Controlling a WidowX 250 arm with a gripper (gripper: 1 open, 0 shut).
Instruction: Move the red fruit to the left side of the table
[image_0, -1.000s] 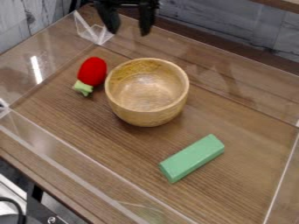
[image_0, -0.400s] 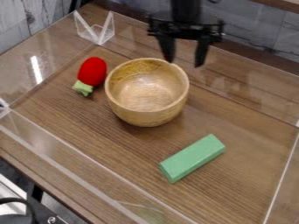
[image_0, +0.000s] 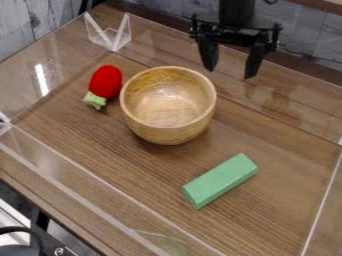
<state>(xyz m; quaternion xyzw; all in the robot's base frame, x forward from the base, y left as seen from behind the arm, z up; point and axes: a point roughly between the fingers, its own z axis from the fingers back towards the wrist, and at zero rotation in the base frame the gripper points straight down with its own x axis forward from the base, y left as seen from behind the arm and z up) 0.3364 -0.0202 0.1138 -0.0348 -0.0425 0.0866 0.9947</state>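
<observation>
Hovering wide open and empty, black gripper (image_0: 233, 57) beyond the round wooden bowl (image_0: 168, 103).
Small red strawberry (image_0: 103, 83) lies left of that bowl on the counter (image_0: 267, 140), far side from the gripper.

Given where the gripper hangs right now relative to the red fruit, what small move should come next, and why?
Probably a sideways move toward the red fruit. The gripper hangs with open jaws, holding nothing, over the far side of the table, beyond the wooden bowl, while the fruit lies untouched on the bowl's other side. It likely needs to get above the fruit before lowering to grasp.
</observation>
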